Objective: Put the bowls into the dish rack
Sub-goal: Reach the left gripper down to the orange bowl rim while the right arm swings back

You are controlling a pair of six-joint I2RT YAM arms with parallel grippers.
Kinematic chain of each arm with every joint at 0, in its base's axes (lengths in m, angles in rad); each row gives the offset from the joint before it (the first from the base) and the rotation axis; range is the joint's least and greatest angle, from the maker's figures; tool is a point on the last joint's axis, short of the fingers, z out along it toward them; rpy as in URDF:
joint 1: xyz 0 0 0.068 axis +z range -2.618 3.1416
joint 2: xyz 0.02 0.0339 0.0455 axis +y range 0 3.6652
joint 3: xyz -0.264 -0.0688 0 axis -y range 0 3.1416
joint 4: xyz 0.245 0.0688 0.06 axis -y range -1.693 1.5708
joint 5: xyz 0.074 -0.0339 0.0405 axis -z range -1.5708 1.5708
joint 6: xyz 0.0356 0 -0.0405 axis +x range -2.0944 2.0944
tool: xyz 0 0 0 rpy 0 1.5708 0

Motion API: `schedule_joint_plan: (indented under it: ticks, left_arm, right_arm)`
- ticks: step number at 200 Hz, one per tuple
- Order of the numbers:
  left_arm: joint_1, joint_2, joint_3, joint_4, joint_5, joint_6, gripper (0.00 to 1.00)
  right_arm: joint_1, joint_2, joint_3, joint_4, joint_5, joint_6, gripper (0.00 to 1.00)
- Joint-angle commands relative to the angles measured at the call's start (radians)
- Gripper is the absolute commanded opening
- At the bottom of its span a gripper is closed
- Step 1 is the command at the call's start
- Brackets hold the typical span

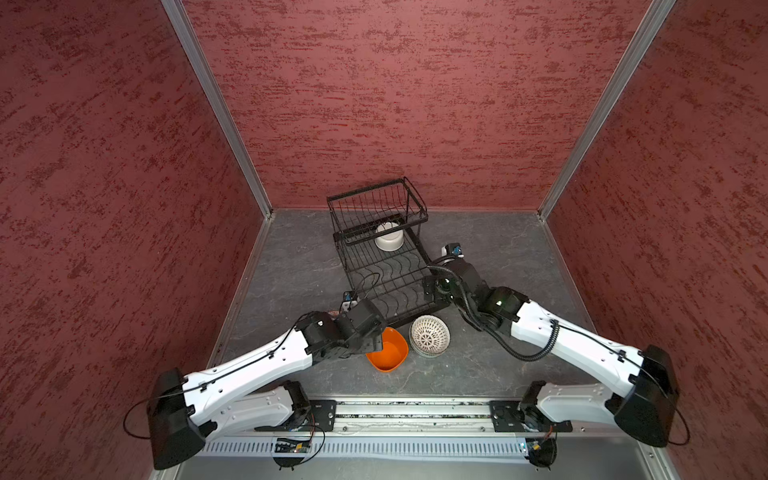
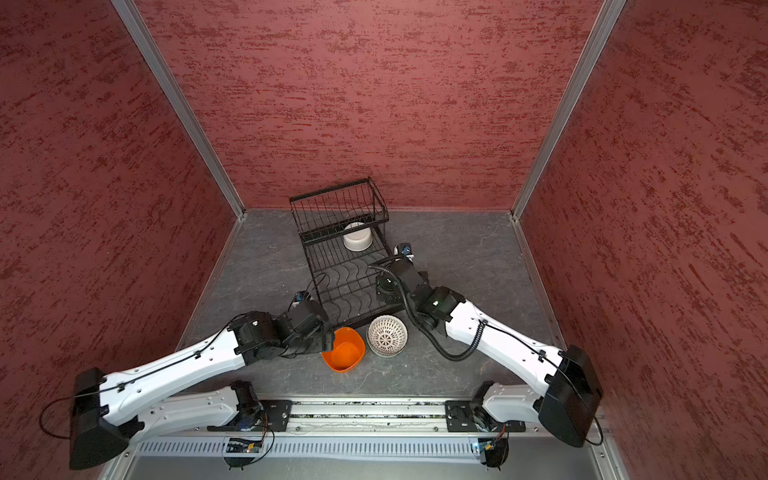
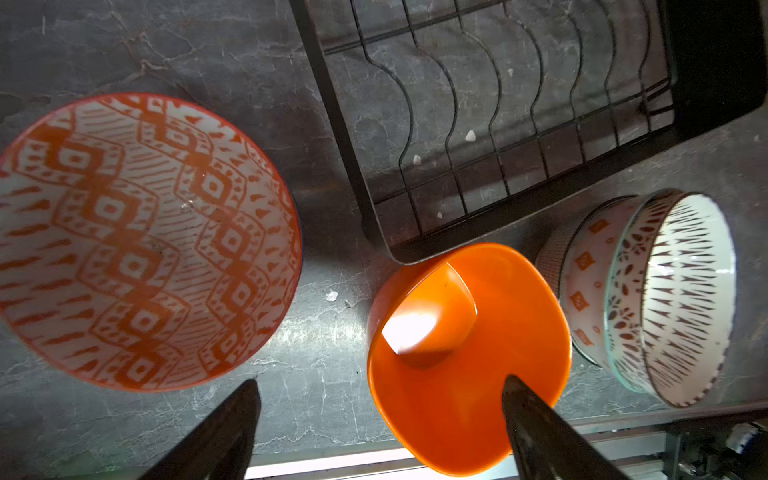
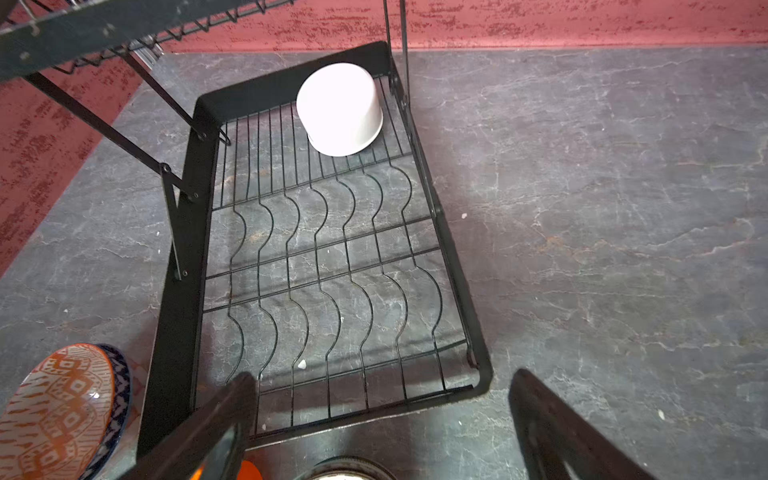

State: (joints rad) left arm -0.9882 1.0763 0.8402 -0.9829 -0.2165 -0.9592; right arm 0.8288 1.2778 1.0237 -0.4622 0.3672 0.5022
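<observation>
Orange bowl [image 3: 469,332] on counter [image 3: 324,353] by dish rack [image 3: 357,158]: my left claw [image 3: 379,382] nears its rim, released; right claw [image 4: 384,376] released.

The left arm [image 1: 249,365] and the right arm [image 1: 582,345] each have long, smooth white shells with small dark screw holes, a black boxy housing [image 1: 174,419] at the elbow and black blocky joints near the wrist. A thin black cable [image 1: 237,370] is clipped along each white shell, and the right arm carries also a thick ribbed black hose [image 1: 524,357]. The left gripper [image 3: 381,378] and the right gripper [image 4: 384,373] have flat black fingers [image 4: 552,428] that become narrow toward the tip.
</observation>
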Motion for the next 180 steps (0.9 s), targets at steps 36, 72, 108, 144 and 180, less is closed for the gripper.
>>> schedule_joint_plan:
  ticks: [36,72,108,144,180]
  left_arm:
    - [-0.088,0.137,0.026,-0.027,-0.036,-0.111,0.77]
    - [-0.086,0.179,-0.003,0.039,-0.009,-0.115,0.58]
    - [-0.074,0.214,-0.024,0.100,0.020,-0.111,0.52]
    - [-0.067,0.249,-0.032,0.119,0.034,-0.106,0.39]
    - [-0.066,0.257,-0.051,0.131,0.035,-0.105,0.23]
  right_arm:
    - [0.002,0.007,-0.012,-0.006,-0.010,0.032,0.96]
    - [0.002,0.002,-0.025,0.002,-0.008,0.032,0.95]
    - [0.003,0.003,-0.038,0.012,-0.010,0.034,0.95]
    - [0.002,0.011,-0.047,0.021,-0.010,0.032,0.95]
    - [0.002,0.027,-0.047,0.028,-0.010,0.030,0.95]
